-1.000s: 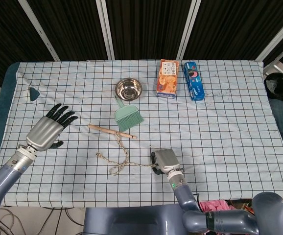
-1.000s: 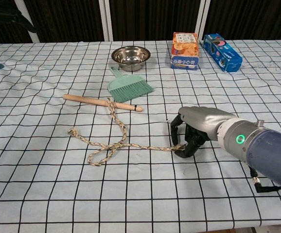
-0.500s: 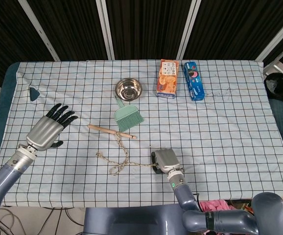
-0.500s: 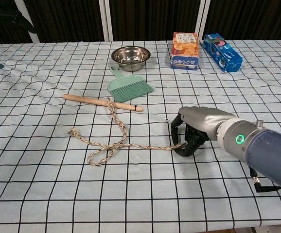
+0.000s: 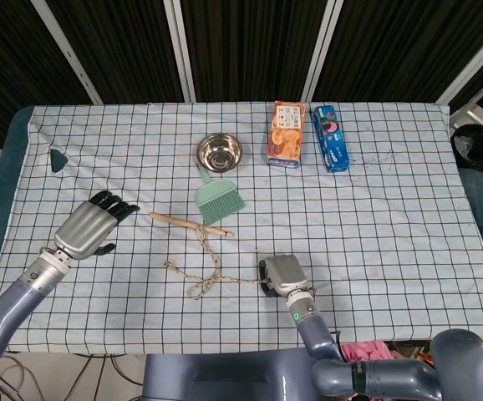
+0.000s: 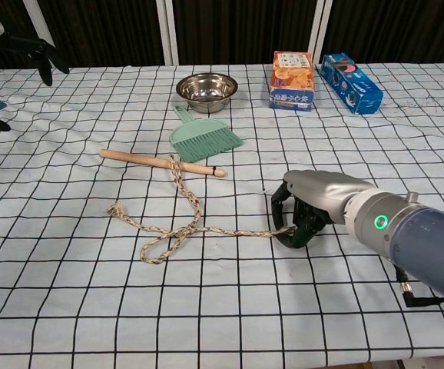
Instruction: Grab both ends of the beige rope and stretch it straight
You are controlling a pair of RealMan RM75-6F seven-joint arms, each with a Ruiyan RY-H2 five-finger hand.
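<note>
The beige rope [image 6: 182, 223] lies looped on the checked cloth, its upper part draped over a wooden stick [image 6: 160, 163]; in the head view the rope [image 5: 208, 267] sits below the stick [image 5: 190, 224]. My right hand [image 6: 308, 206] curls over the rope's right end and grips it; from above this hand [image 5: 280, 274] covers that end. The rope's left end [image 6: 116, 208] lies free. My left hand [image 5: 91, 227] hovers open to the left of it, fingers spread, holding nothing; its dark fingers and part of its silver back show in the chest view.
A green brush [image 5: 216, 199] and a steel bowl [image 5: 220, 151] sit behind the stick. An orange box [image 5: 286, 134] and a blue packet [image 5: 331, 138] stand at the back right. A dark scrap [image 5: 57, 157] lies far left.
My left hand has moved toward the rope, to the right and slightly nearer. The rope's right section lies as before. The right hand has stayed put.
</note>
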